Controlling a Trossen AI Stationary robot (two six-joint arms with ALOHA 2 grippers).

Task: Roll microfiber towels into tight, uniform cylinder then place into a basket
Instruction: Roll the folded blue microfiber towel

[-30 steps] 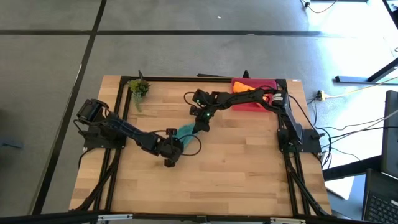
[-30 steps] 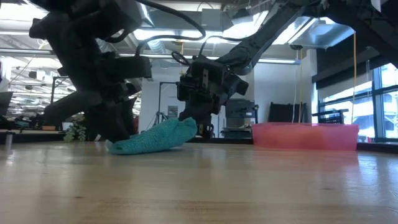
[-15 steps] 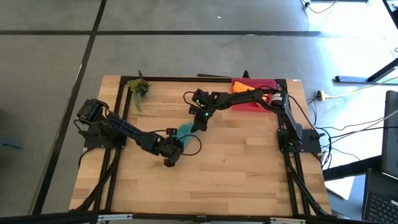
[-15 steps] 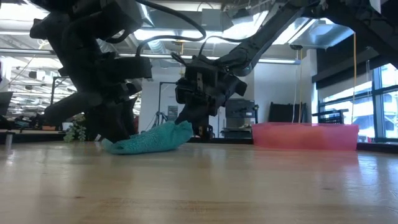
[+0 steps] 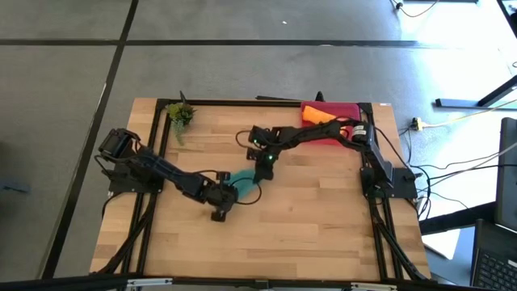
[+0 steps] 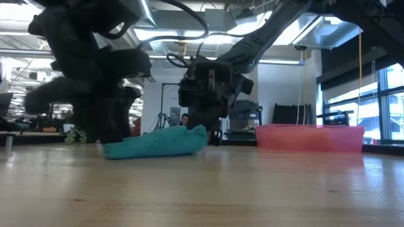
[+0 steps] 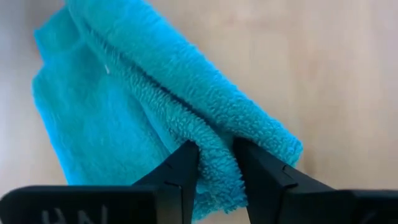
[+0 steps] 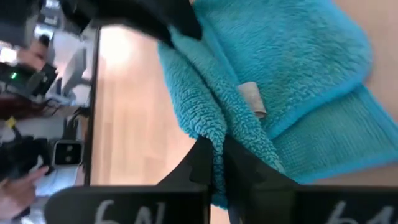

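Note:
The teal towel (image 5: 242,184) lies in a loose, folded roll at the middle of the table; in the low view (image 6: 158,143) it rests along its length on the wood. My left gripper (image 5: 227,192) is shut on its near-left end. My right gripper (image 5: 263,168) is shut on its far-right end. The pink-red basket (image 5: 346,111) stands at the far right edge, and the orange towel (image 5: 317,115) lies in it. My left gripper pinches a thick fold of the teal towel (image 7: 214,149) between its two fingers (image 7: 184,168), at one end of the roll. The towel's layers spread out beyond the fingers on the table. My right gripper pinches a folded edge of several layers (image 8: 214,134) between its two fingers (image 8: 200,155), at the other end of the roll. The fingers come slanting down from the far right. The towel lies on the table under them.
A small green plant (image 5: 179,115) stands at the far left corner. The basket also shows in the low view (image 6: 309,137), to the right of the towel. Bare wood lies toward the near edge (image 5: 307,234).
My right gripper has gone down and a little toward the near edge with its end of the towel. That end, raised before, now lies low, and the roll sits more level and longer on the table. My left gripper has shifted slightly toward the near left.

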